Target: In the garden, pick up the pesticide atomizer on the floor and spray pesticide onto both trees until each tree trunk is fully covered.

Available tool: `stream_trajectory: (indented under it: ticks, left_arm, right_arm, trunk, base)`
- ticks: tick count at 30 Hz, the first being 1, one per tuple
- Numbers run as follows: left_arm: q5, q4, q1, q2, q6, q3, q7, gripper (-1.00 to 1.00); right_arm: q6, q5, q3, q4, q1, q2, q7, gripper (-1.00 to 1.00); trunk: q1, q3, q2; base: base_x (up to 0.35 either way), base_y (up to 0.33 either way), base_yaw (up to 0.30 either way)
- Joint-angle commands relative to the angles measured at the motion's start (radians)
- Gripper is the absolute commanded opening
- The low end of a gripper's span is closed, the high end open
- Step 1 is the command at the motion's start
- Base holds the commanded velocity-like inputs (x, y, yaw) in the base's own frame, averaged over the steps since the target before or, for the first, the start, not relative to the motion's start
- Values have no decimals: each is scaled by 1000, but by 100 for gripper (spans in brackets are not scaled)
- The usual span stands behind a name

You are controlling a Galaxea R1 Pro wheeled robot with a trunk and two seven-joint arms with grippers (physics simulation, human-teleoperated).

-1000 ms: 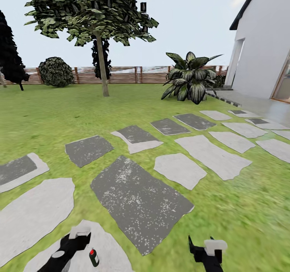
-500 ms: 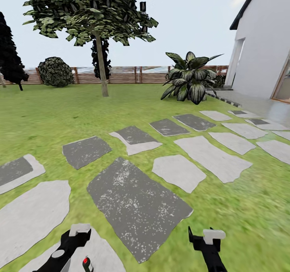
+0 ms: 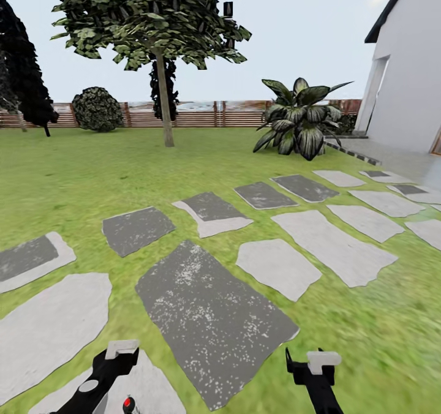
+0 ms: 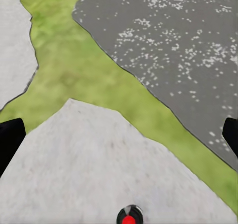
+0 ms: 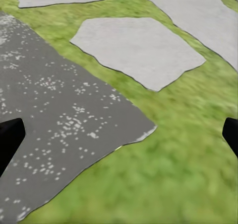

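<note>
The pesticide atomizer [image 3: 127,405] stands on a pale paving stone [image 3: 153,389] at the head view's bottom edge, with only its red-topped head showing. The left wrist view looks down on that red top [image 4: 128,217]. My left gripper [image 3: 119,356] hovers open just beyond and above it, its black fingers [image 4: 10,139] spread wide and holding nothing. My right gripper [image 3: 309,365] hangs open over a dark stone and grass [image 5: 163,174]. Far across the garden lawn stands one tree [image 3: 164,98] with a bare grey-brown trunk.
Grey and dark stepping stones [image 3: 208,304] lie across the lawn ahead. At the back are a large leafy plant [image 3: 300,123], a round bush [image 3: 97,109], a dark conifer [image 3: 24,77] and a slatted wooden fence [image 3: 202,114]. The white house [image 3: 410,77] rises at the right.
The whole view has shifted, so the camera has moved forward and turned left. The atomizer has slid down to the picture's bottom edge. Both grippers hold the same open pose.
</note>
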Motion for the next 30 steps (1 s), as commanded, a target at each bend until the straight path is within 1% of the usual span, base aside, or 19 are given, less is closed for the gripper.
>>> stream_trajectory:
  ticks: [1,6,11,18,21,26,30]
  left_arm:
    - [-1,1,-1,-1,-3,2,1,100]
    - [0,7,-1,-6,-4,4,3,100]
    - [1,5,0,-16,-3,4,6,100]
    - [2,9,-1,-17,-2,5,5,100]
    - [2,11,-1,-18,-5,5,2,100]
    - [2,14,-1,-18,-6,3,0,100]
    - [1,16,-1,-19,-7,2,0,100]
  right_arm:
    - [-2,7,0,1,0,-1,-6,100]
    - [-1,7,-1,2,0,-1,-6,100]
    - [-1,7,-1,2,0,-1,-6,100]
    - [-2,7,-3,2,0,-1,-7,100]
    - [-2,7,-3,1,0,-1,-7,100]
    - [-1,6,-5,-2,0,-1,-9,100]
    - [0,6,-7,-7,0,-1,-9,100]
  trunk:
    - [0,-1,0]
    - [0,-1,0]
    - [0,-1,0]
    - [0,-1,0]
    - [0,-1,0]
    - [0,-1,0]
    - [15,-13,-28]
  base:
    - [1,-1,36]
    - [-46,-13,11]
    - [-267,-125,16]
    - [-284,-154,209]
    - [-80,-48,130]
    - [-12,-7,20]
    - [-1,-1,2]
